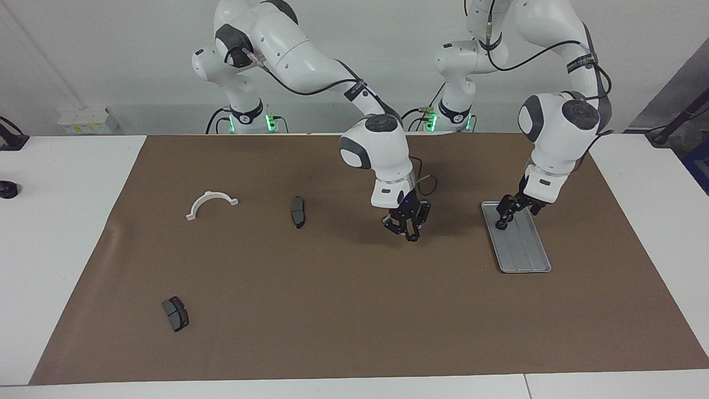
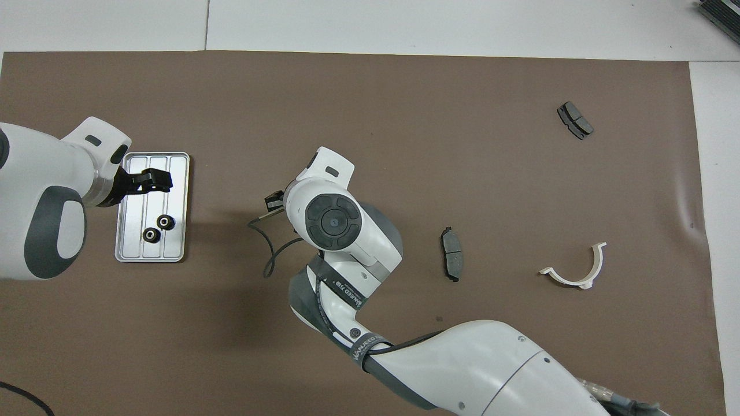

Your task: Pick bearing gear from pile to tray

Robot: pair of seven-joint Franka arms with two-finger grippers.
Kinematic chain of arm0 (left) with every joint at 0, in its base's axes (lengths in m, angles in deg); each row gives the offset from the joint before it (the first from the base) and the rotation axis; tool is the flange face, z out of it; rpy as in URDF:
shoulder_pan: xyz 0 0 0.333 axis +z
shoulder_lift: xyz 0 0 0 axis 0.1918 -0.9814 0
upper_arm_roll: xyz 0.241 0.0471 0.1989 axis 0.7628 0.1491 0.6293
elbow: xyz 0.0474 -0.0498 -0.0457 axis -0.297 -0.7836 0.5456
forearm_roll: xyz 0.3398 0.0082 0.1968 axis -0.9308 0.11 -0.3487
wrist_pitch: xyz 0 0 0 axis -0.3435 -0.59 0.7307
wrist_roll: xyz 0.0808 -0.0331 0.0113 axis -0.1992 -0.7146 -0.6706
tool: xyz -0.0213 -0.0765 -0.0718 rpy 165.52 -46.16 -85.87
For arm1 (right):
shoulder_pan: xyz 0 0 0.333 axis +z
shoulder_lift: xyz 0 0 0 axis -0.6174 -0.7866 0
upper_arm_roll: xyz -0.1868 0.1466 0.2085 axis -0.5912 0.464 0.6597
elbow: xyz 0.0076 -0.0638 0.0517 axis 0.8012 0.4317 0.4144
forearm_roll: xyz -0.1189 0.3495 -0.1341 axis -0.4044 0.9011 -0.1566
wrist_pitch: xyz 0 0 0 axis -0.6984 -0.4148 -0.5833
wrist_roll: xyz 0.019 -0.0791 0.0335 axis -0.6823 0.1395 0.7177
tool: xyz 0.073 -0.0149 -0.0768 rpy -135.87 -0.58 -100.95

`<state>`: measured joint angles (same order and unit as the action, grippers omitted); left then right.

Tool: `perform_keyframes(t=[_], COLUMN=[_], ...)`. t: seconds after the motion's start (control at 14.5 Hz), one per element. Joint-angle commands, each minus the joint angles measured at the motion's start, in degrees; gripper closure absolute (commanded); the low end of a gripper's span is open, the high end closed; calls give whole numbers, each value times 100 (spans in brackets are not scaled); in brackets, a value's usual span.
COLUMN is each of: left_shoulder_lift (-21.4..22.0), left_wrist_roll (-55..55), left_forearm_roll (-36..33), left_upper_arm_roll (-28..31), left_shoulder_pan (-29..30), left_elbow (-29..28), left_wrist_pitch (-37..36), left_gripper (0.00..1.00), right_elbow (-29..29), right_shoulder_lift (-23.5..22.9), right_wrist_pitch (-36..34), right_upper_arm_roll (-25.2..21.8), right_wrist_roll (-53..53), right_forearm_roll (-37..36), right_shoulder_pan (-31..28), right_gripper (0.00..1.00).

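My right arm comes in from the near edge of the desk, runs low across the brown mat (image 1: 354,310) and bends at the elbow, so that its wrist points down over the mat's middle. The right fingers (image 1: 411,233) hang there above the mat with their tips drawn close together. There is a small dark knob at the tips, but I cannot tell whether it is a gear. My left arm is folded at the left arm's end of the desk, wrist tipped down, with the left fingers (image 1: 503,219) (image 2: 161,180) spread apart over the tray (image 1: 523,252) (image 2: 176,245) and holding nothing. Nearest the near edge, toward the right arm's end, lies the white half-ring bracket (image 1: 211,204) (image 2: 572,276), with a dark grey pad (image 1: 298,211) (image 2: 452,261) beside it toward the middle. The tray lies crosswise on the mat. In its nearer half sit two black bearing gears (image 2: 158,228), close together and clear of my fingers. Farthest out, toward the mat's far corner at the right arm's end, lies a second dark grey pad (image 1: 175,313) (image 2: 575,120).
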<state>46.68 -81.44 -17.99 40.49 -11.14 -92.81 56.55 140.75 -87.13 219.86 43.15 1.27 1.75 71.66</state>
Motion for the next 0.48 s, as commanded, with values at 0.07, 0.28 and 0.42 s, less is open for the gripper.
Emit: perform_keyframes(t=[0.07,0.28,0.42], left_shoulder_lift=[37,-15,-103], left_wrist_roll=[-470,-1323,-1430], left_forearm_roll=[60,61,52], left_upper_arm_roll=[-47,-38,-38], left_shoulder_pan=[-448,-921,-1125], left_elbow=[228,210,236], left_wrist_pitch=[-245,115,265], left_gripper=[0,0,0], right_elbow=[-238,-379,-379], right_shoulder_lift=[26,578,1149], right_wrist_pitch=[-672,-1454,-2410], right_upper_arm_roll=[-98,-99,50], right_wrist_roll=[-283,-221,-3], right_forearm_roll=[-231,-152,-30], right_shoulder_pan=[-39,-424,-881], right_gripper=[21,16,16])
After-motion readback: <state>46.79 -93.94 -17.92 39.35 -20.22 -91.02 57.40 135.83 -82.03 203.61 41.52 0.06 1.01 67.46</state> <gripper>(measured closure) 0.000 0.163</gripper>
